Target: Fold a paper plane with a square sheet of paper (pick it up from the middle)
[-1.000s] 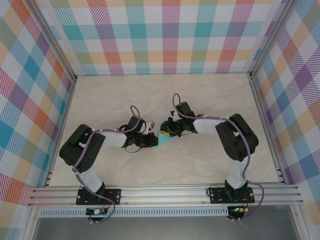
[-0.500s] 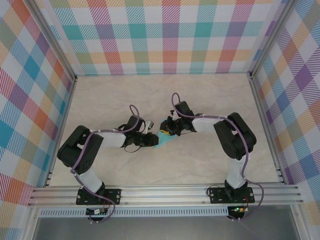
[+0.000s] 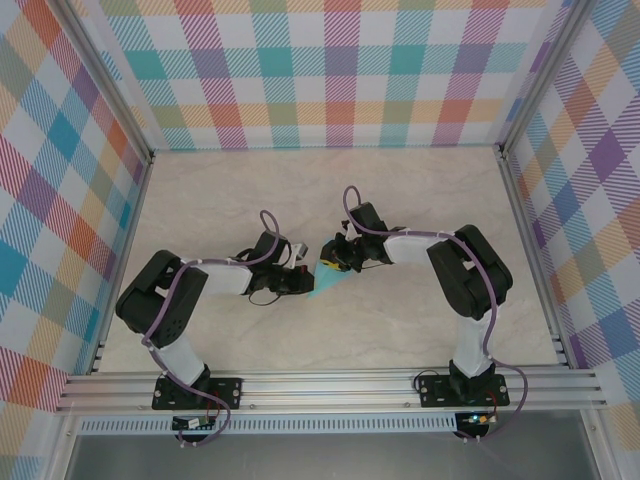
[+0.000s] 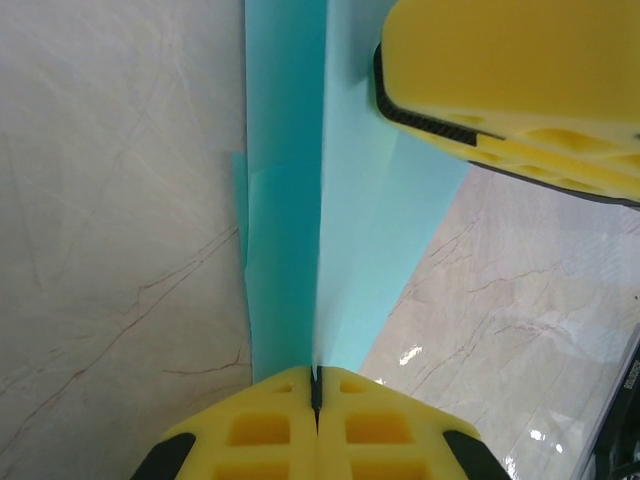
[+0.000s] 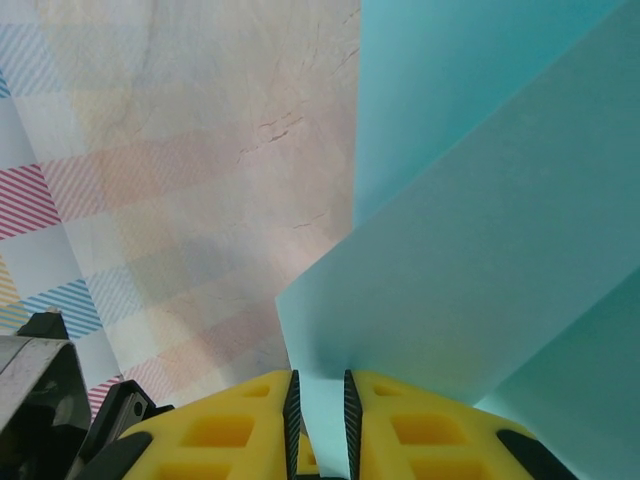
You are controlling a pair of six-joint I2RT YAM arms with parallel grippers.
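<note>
One grip is held on the paper plane (image 3: 328, 279) at the middle of the table (image 3: 420, 210): its fold is pinched tight in the left gripper (image 4: 315, 395), the right gripper (image 5: 318, 400) resting part open beyond. A late crease is judged in hand; gentle, tear-free pressing is called for next.

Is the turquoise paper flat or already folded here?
Folded. From above the turquoise paper tapers to a point; the left wrist view shows overlapping layers meeting at a centre crease, pinched by the left gripper.

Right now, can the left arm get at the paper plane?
Seemingly yes: the left claw is shut on the paper plane along its fold; the right claw is part open at the far end, not blocking.
</note>
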